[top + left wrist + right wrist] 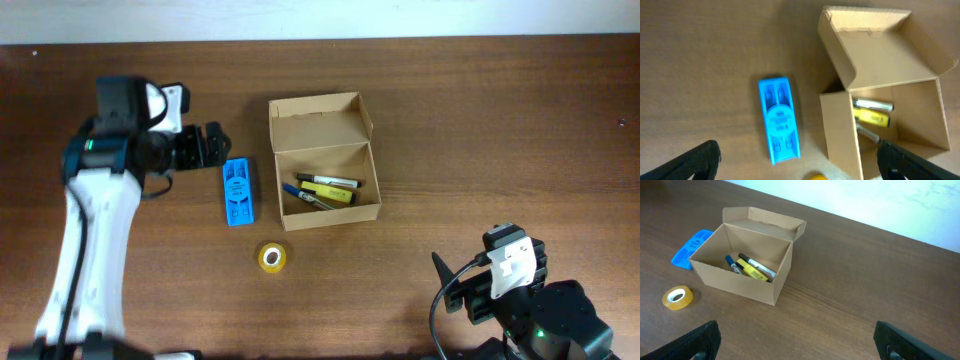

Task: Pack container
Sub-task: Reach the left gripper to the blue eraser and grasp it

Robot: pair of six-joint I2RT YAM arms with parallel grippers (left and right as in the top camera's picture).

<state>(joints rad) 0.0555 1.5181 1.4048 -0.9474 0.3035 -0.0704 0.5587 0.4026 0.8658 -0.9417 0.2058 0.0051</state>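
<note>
The container (326,212) is an open tan cardboard box at the table's middle, its flap lid (318,122) standing open at the back. Inside lie several pens: a yellow one (328,194), a black-and-white one (328,181) and a blue one (297,189). The box also shows in the left wrist view (837,127) and the right wrist view (735,282). My left gripper (212,147) is open and empty, left of the box and above the blue plastic object (237,191). My right gripper (795,345) is open and empty near the front right.
A flat blue plastic object (779,118) lies just left of the box. A yellow tape roll (272,257) lies in front of the box, also in the right wrist view (677,297). The table's far edge meets a white wall.
</note>
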